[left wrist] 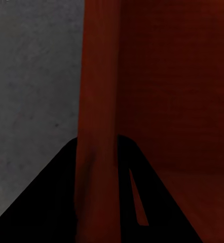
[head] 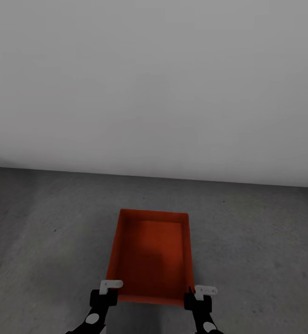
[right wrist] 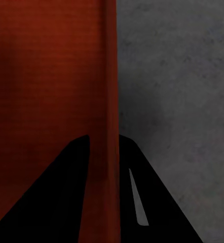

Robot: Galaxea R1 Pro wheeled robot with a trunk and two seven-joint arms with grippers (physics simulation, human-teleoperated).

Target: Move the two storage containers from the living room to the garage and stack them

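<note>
Both my grippers clamp the near end of the orange-red bin [head: 149, 253]: left gripper [head: 108, 292] pinches the left side wall, right gripper [head: 196, 297] the right side wall, each with one finger inside and one outside. Beyond my hands the bin stretches toward the pale grey wall [head: 154, 83], over the mottled concrete floor [head: 256, 241]. Its walls are smooth, plain, rectangular, lidless.

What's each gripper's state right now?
Left gripper: jaws shut on the storage container's left wall.
Right gripper: jaws shut on its right wall.
</note>
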